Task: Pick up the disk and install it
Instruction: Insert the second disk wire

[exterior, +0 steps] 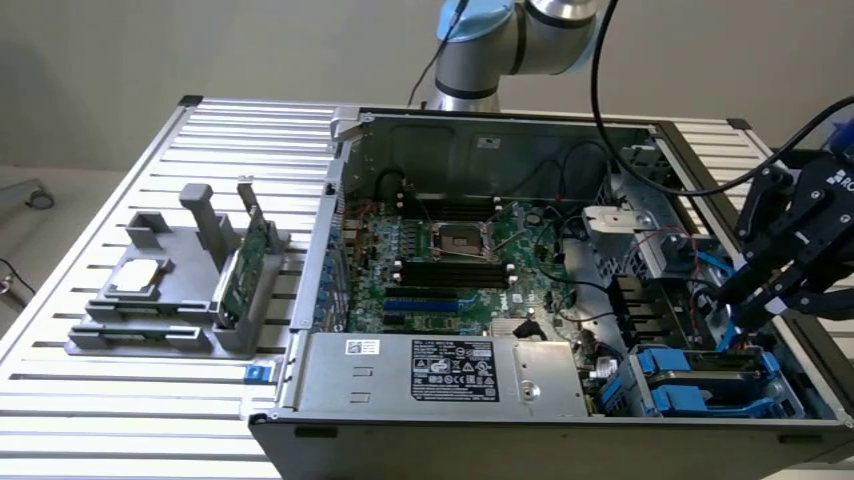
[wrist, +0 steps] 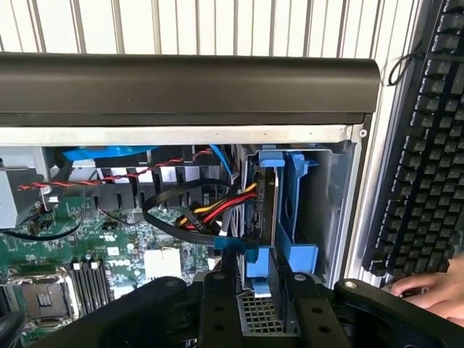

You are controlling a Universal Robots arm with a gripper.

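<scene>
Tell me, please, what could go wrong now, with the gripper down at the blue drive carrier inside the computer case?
1. The red, yellow and black cable bundle lies right beside the blue drive carrier; the gripper might snag it.
2. A person's hand rests at the keyboard near the arm; contact is possible.

An open computer case (exterior: 534, 300) lies on a slatted metal table (exterior: 80, 400), its motherboard (exterior: 454, 265) exposed. At the exterior view's right, the black gripper (exterior: 747, 310) reaches down into the case's near right corner, just above the disk (exterior: 707, 385) in its blue carrier. At the left, a grey fixture (exterior: 174, 300) holds a small silver chip (exterior: 139, 278) and an upright green circuit card (exterior: 240, 270).
</scene>
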